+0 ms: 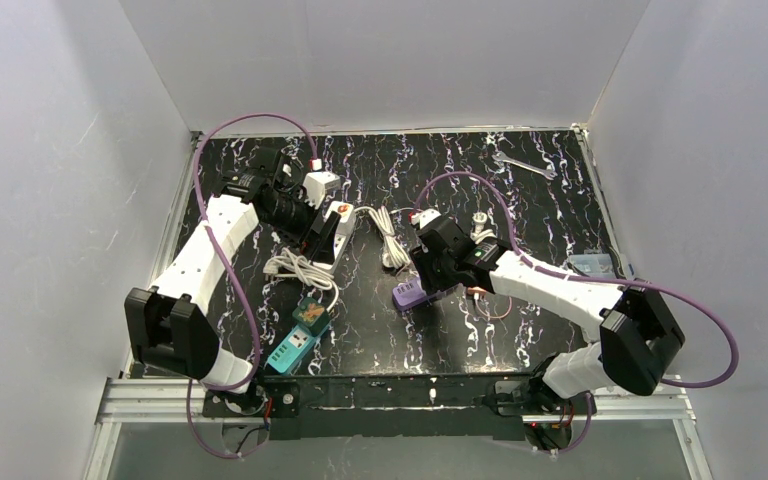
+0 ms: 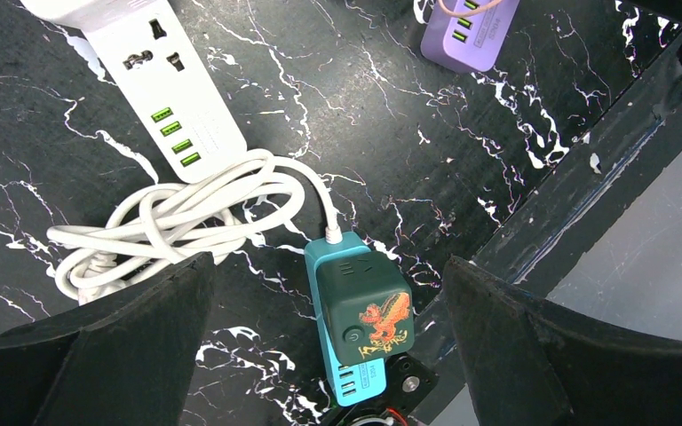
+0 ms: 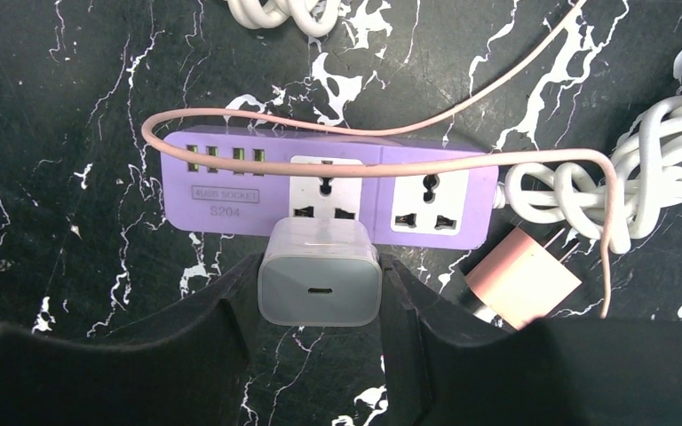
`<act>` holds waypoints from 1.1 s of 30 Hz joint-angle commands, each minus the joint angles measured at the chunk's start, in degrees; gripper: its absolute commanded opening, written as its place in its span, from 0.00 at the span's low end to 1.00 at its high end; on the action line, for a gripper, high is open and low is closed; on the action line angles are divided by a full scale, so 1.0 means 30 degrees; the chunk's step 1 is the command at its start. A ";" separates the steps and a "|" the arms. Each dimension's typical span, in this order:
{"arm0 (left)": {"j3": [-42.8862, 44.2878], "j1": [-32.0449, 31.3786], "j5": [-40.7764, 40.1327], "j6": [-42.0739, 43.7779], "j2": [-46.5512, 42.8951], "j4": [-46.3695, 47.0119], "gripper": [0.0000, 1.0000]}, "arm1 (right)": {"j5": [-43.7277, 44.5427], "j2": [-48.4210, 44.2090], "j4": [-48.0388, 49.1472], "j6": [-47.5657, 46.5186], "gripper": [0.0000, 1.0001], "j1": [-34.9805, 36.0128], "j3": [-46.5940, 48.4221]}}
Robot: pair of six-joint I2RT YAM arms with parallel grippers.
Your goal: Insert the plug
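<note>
The top camera looks down from above and behind the arm bases, taking in the whole worktop [image 1: 570,215] to its far edge. The left wrist camera hangs nearer, facing down toward the near edge. The right wrist camera sits closest. All three views share the purple power strip [image 1: 409,294].

Between your right end effector's [image 3: 318,266] matt black plastic fingers [image 3: 222,315] you see a plug [image 3: 320,288] of smooth, satin white plastic. Just beyond it, the purple power strip [image 3: 231,191] is smooth plastic with a low sheen. The surface [image 3: 53,266] beneath looks like glossy black marble-patterned laminate, perhaps stone.
</note>
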 commanded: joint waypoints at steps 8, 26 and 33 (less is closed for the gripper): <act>-0.0363 0.0208 0.0062 -0.0029 -0.0635 0.0011 0.98 | 0.0391 -0.0002 0.0649 -0.0935 0.10 0.0054 0.0631; -0.0310 0.0375 -0.0246 -0.0107 -0.0679 0.0134 0.98 | 0.0129 -0.0076 0.1786 -0.1294 0.09 0.0054 -0.0386; -0.0291 0.0464 -0.0247 -0.0075 -0.0644 0.0120 0.98 | 0.0327 -0.0128 0.1757 -0.1374 0.09 0.0054 -0.0694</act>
